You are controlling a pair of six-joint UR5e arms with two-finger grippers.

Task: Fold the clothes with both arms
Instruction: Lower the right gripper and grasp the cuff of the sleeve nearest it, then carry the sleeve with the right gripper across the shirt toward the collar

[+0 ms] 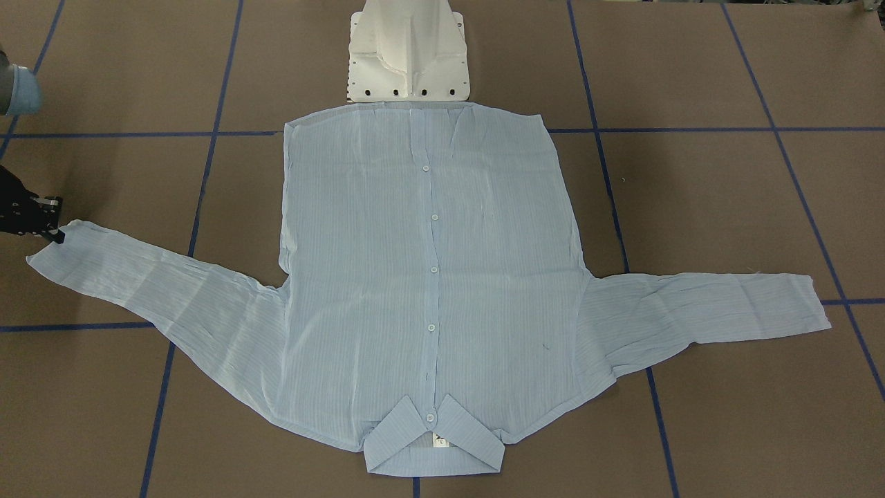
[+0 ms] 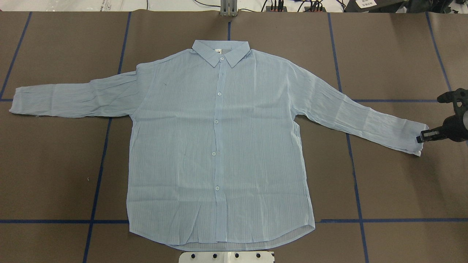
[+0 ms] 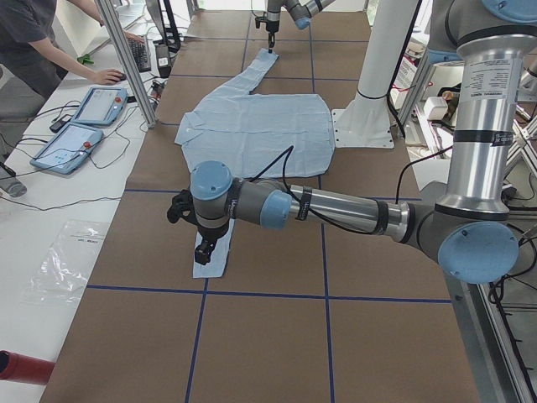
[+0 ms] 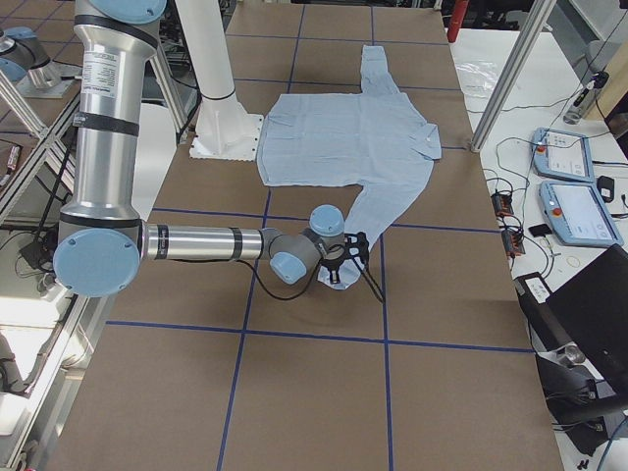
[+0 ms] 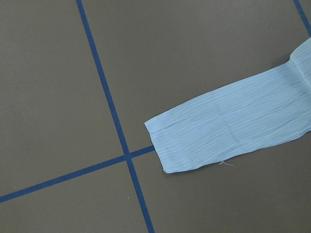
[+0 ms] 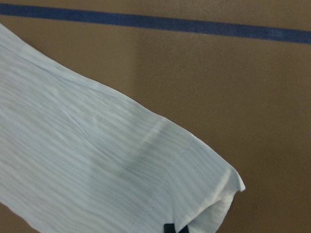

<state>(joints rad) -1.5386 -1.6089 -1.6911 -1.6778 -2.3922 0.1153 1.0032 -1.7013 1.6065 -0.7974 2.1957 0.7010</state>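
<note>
On the brown worktop (image 2: 384,54), marked into squares by blue tape lines (image 2: 98,164), the shirt (image 2: 219,146) is laid flat, front upward and buttoned. Its collar (image 2: 221,53) is pointed away from the robot, and the hem (image 2: 219,243) is set just before the white pedestal (image 1: 408,55). Both sleeves are spread to the sides: the left sleeve (image 2: 73,98) is stretched almost straight, while the right sleeve (image 2: 365,117) is angled back towards the robot's side.

The right pincer (image 2: 427,136) is placed at the end of the right sleeve, low over the worktop. One black fingertip (image 6: 170,228) is seen against the edge of the right cuff (image 6: 194,184), whose corner appears slightly curled. The jaws are closed. The right arm (image 4: 196,242) is extended level above the worktop.

The left pincer (image 3: 204,249) is held over the left cuff (image 5: 180,145), fingers directed downward. It is shown in the left side view only, so its opening cannot be told. The left cuff is seen lying flat, its end over a tape line. The left arm (image 3: 336,210) is reached out horizontally.

A person (image 3: 33,42) is present at the adjoining white table, beside two tablets (image 3: 84,126).
</note>
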